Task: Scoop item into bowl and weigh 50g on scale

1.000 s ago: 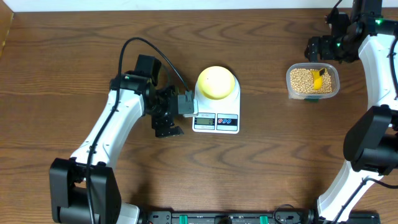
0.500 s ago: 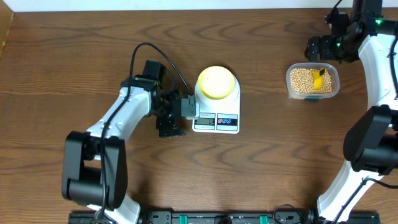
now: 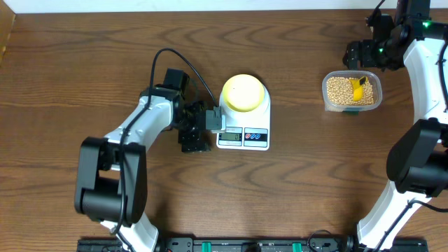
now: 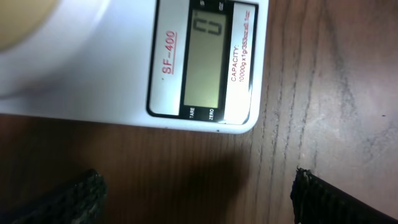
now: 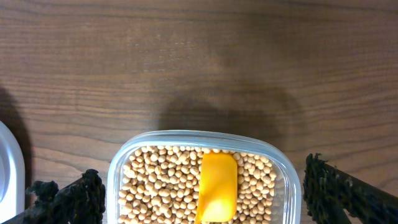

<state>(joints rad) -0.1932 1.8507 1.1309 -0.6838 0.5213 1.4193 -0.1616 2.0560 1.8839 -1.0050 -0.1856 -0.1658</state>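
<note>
The white scale (image 3: 243, 137) stands mid-table with the pale yellow-green bowl (image 3: 243, 93) on it. My left gripper (image 3: 207, 127) is open and empty against the scale's left edge. In the left wrist view its fingers (image 4: 74, 198) straddle bare wood just short of the scale (image 4: 118, 68), whose display (image 4: 205, 59) reads 0. A clear container (image 3: 352, 92) of tan beans (image 3: 337, 89) holds a yellow scoop (image 3: 358, 89). My right gripper (image 3: 362, 54) is open and empty, hovering behind the container. In the right wrist view the beans (image 5: 161, 186) and scoop (image 5: 217, 185) lie between its fingers (image 5: 68, 199).
A black cable (image 3: 164, 56) loops from the left arm over the table behind it. The container (image 5: 273, 155) sits near the table's right side, with the right arm's base (image 3: 420, 168) in front of it.
My left gripper has moved right, closer to the scale's left edge, and the left arm has swung in. The right arm, bowl and container have not moved.
</note>
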